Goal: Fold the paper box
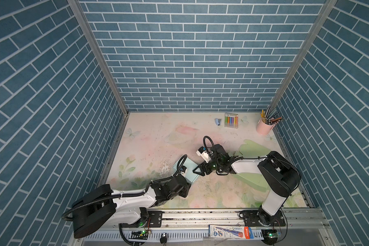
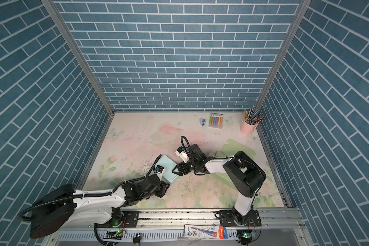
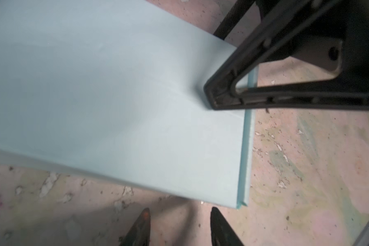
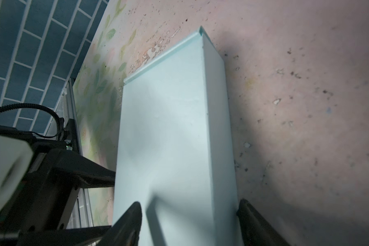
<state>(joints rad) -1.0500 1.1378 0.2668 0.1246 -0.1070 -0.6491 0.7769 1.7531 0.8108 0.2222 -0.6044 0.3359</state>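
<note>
The fingers (image 3: 218, 228) of my left gripper (image 3: 179, 225) stand apart with nothing between them, just short of the near long edge of the paper box (image 3: 115, 95). The box lies flat on the table (image 1: 158, 138), on the left arm's side of it, between my two arms. The right gripper (image 4: 190, 217) is spread too. One of its fingers (image 4: 130, 221) rests on the box's top face near one end and the other sits just beside the side wall, so it straddles that long edge rather than clamping it. I read this as the right side pinning the box down and square while the left waits to come in. The box already looks formed into a closed slab, with a thin lip showing along each short end, which I take for flaps that may still want pressing home. In both top views the left wrist camera and its cable cover part of the box, so I cannot judge that part from above. The right finger sits on the very face the left would cross. The pencil cup (image 1: 263, 127), marker pack (image 1: 231, 120) and small stapler (image 1: 217, 121) stand well apart by the back wall, out of the way.
</note>
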